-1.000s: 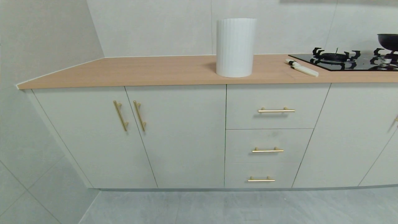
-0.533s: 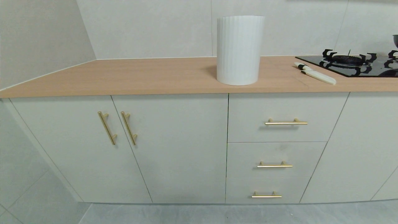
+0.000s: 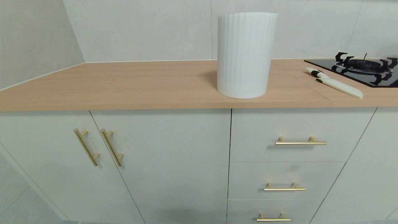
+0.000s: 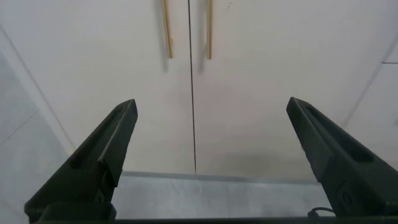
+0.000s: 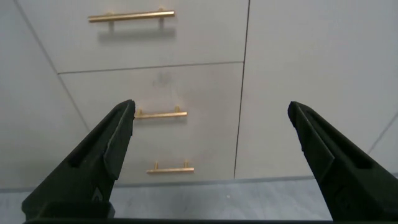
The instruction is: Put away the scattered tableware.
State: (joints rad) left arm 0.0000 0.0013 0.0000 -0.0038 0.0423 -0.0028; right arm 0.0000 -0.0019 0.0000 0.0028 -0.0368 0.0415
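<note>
Camera nearer than before: ribbed white canister (image 3: 244, 56), knife (image 3: 337, 83) apart.

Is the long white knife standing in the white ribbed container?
No, the long white knife lies flat on the countertop, apart from the white ribbed container, near the hob.

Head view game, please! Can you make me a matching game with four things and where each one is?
Things:
1. white ribbed container
2. white knife
3. burner grate
4. gold handle

Places:
A. on the black hob
B. on the top drawer
C. lying flat on the countertop, beside the hob
D. standing upright on the countertop, midway along

Pairs: 1-D, 2-C, 3-A, 4-B.
</note>
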